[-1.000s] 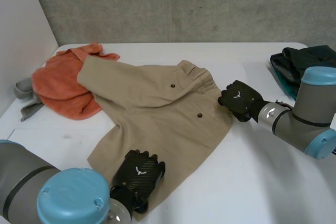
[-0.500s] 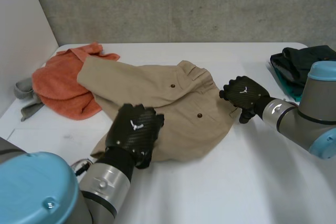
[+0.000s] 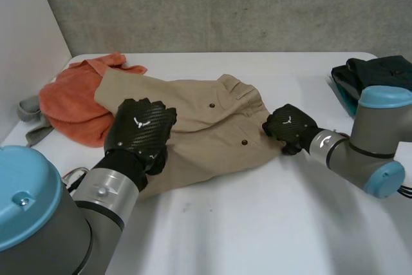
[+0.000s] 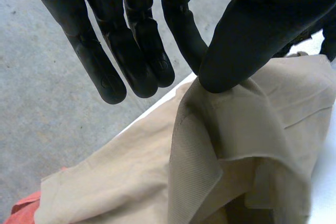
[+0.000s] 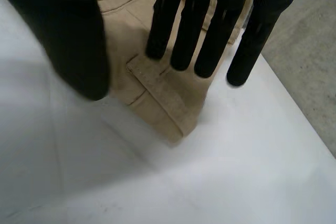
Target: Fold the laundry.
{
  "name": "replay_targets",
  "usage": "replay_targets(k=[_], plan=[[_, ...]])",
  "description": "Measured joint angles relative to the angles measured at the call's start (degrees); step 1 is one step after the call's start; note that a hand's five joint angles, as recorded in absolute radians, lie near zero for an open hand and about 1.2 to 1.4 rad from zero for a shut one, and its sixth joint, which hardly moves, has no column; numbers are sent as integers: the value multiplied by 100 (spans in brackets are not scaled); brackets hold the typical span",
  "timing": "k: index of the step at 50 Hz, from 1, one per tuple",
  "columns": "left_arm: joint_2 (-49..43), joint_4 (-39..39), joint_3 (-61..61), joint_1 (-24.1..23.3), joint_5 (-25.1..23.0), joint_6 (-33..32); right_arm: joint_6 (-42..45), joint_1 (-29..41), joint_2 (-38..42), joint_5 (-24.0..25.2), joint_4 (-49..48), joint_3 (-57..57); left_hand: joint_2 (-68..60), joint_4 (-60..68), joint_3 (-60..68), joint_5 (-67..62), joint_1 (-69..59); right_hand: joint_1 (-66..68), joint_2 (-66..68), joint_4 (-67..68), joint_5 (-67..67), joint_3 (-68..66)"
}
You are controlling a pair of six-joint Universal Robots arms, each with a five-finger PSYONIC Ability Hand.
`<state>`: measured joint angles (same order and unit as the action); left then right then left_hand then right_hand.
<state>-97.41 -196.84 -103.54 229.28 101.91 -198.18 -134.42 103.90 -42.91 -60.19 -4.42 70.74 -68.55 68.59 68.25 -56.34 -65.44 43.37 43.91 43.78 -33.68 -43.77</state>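
A pair of tan cloth shorts [image 3: 212, 133] is spread in the middle of the frame on the white table [image 3: 270, 223]. The task is judged to be only just started. One leg end of the shorts is held up off the table by the left hand [image 3: 138, 130], at the lower left of the middle. In the left wrist view the edge of the cloth is pinched between the thumb [image 4: 247, 40] and a straight finger, and the rest hangs down in loose folds. The right hand [image 3: 288, 127] is seen at the right of the middle, at the waist corner of the shorts. Its fingers [image 5: 186, 40] are held straight and apart, with the tips set down on or just over the waistband [image 5: 157, 85], and nothing is gripped. No neat fold can be seen in the shorts yet, so their folding is left to do. More laundry is left unfolded too: a crumpled orange towel [image 3: 71, 107] and a small grey cloth [image 3: 29, 117] at the upper left; a stack of dark folded clothes [image 3: 373, 72] lies at the upper right. No words or labels can be read. A small white mark is seen on the back of each hand, and two dark buttons [image 3: 212, 104] are seen on the shorts.
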Motion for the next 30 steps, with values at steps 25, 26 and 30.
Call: replay_targets(k=[25, 26, 30], plan=[[1405, -36, 3051, 605, 16, -10, -2098, 17, -3896, -317, 321, -920, -7, 4, 8, 0, 0, 1930, 2271, 2480, -2380, -2430], [1432, -36, 3161, 625, 14, -12, -2171, 12, -3953, -332, 340, -1003, -6, 4, 8, 0, 0, 1930, 2271, 2480, -2392, -2430], [1506, -46, 3998, 893, -22, -35, -2678, -45, -4169, -506, 500, -1696, -7, 5, 8, 0, 0, 1930, 2271, 2481, -2402, -2430]])
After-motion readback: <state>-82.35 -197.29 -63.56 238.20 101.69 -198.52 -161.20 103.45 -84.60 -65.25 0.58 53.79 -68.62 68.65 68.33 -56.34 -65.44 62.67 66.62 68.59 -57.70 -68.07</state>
